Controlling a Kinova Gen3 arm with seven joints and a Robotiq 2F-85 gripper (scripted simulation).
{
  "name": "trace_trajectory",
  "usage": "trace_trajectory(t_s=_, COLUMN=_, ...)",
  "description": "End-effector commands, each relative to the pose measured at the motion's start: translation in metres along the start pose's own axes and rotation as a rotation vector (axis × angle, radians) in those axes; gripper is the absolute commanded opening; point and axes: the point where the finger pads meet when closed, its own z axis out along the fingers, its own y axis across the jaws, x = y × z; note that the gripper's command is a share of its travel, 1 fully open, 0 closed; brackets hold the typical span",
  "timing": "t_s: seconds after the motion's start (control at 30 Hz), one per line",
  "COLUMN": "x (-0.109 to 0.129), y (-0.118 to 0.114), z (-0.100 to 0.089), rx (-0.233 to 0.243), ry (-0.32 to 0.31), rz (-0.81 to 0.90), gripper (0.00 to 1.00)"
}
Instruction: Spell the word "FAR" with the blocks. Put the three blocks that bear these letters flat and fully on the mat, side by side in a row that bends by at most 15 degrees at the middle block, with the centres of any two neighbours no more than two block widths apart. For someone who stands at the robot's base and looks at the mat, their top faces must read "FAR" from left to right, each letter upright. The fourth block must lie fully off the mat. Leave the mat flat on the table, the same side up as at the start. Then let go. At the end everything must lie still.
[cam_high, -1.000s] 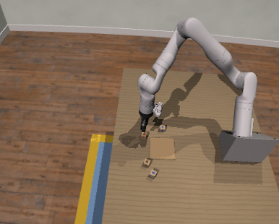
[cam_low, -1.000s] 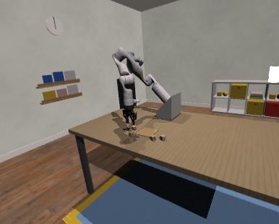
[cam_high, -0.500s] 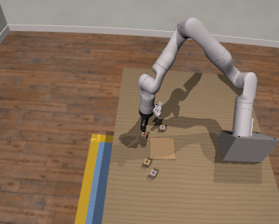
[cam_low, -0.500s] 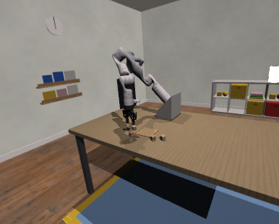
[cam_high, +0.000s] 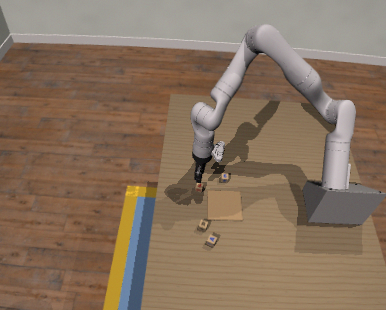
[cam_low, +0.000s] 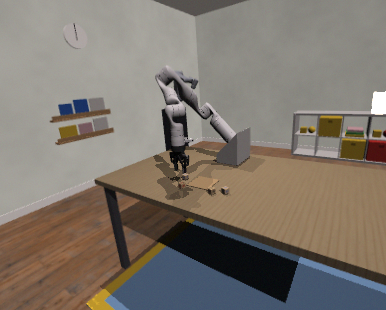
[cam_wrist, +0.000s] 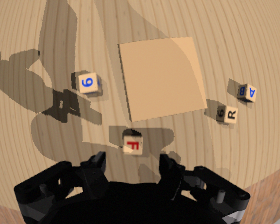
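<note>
The tan mat (cam_wrist: 163, 77) lies flat on the table and also shows in the top view (cam_high: 225, 205). The F block (cam_wrist: 133, 143) (cam_high: 200, 187), with a red letter, sits on the table just off the mat's near edge. My gripper (cam_wrist: 132, 161) (cam_high: 199, 179) hangs right above the F block, partly open, with a finger on each side and nothing held. The R block (cam_wrist: 229, 115) and the A block (cam_wrist: 248, 92) lie off the mat to the right in the wrist view. A fourth block (cam_wrist: 89, 83) with a blue mark lies off the mat to the left.
The robot's grey base (cam_high: 340, 202) stands on the table's right side. The table edge runs along the left, close to the F block. A blue and yellow floor strip (cam_high: 131, 245) lies below it. A shelf with bins (cam_low: 345, 135) stands far off.
</note>
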Motion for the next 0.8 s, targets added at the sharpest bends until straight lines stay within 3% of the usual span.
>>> trace_trajectory(t_s=0.0, x=0.001, y=-0.002, z=0.000, rx=0.003, ry=0.002, rz=-0.006, gripper=0.67)
trace_trajectory(t_s=0.77, x=0.002, y=-0.001, z=0.021, rx=0.004, ry=0.004, rz=-0.009, gripper=0.67)
